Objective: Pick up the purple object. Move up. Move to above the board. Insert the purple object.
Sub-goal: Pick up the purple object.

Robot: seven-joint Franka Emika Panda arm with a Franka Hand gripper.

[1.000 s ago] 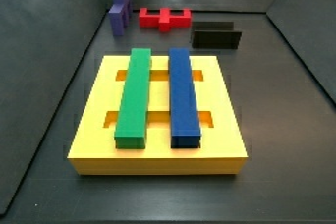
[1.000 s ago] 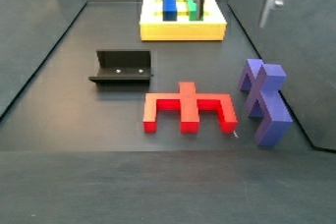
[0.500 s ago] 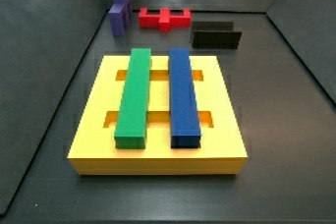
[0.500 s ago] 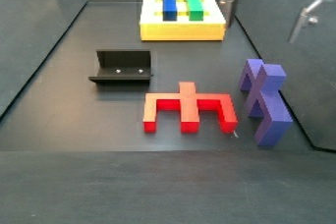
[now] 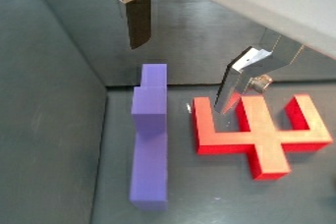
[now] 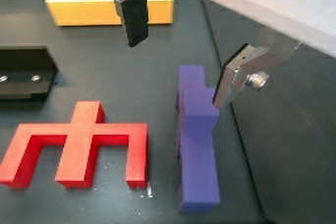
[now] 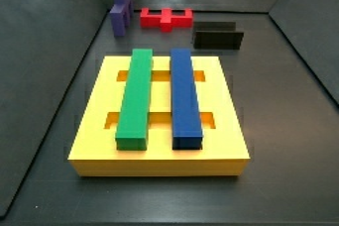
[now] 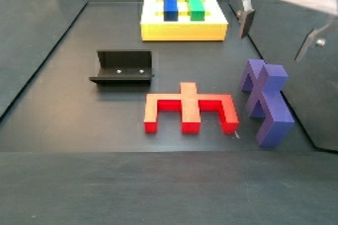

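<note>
Gripper (image 6: 184, 58) hangs open and empty above the purple object (image 6: 197, 140), fingers apart. Red block (image 6: 79, 156) lies beside it. Board (image 8: 184, 29) at 12 o'clock, well apart.

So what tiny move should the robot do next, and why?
Probably lower straight down. The tool hangs open above the purple object, which lies on the floor beside the red block. In both wrist views its fingers are well above the piece and nothing is between them, so it must come down around it before closing.
</note>
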